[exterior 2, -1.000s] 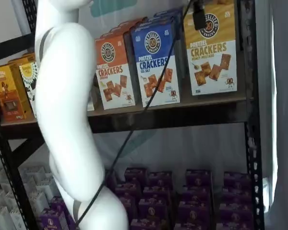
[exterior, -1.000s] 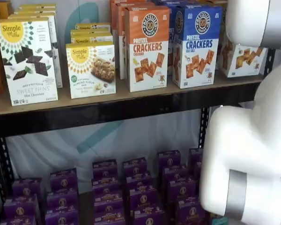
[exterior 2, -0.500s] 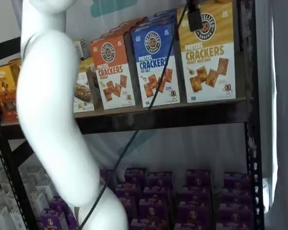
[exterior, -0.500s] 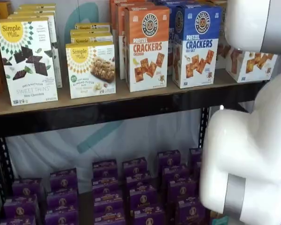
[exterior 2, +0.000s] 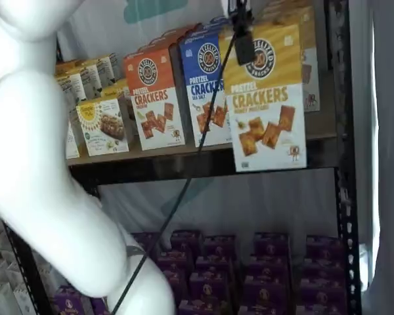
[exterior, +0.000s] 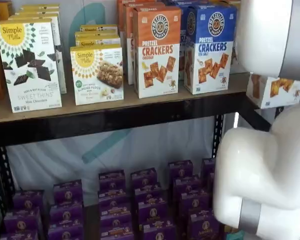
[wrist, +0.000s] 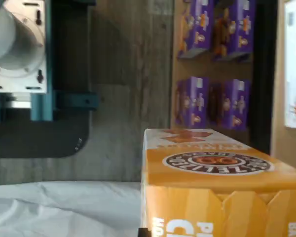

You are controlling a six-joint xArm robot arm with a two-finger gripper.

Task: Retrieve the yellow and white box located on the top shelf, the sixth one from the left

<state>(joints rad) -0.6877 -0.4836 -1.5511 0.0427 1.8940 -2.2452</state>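
Note:
The yellow and white box, a "Pretzel Crackers" box with a mustard upper half and crackers pictured on a white lower half, hangs in the air in front of the top shelf's black rail, off the board. My gripper is shut on it from above; one black finger and a cable show at its upper left corner. In a shelf view only the box's white lower end shows below my white arm, beside the top shelf. The wrist view shows the box's yellow top and logo close up.
Blue and orange Pretzel Crackers boxes stand just left of the gap. More yellow boxes stand behind. Simple Mills boxes are further left. Purple boxes fill the lower shelf. My white arm and a black upright are near.
The yellow and white box has come forward off the shelf board and now hangs lower, in front of the rail. My arm has drawn back with it.

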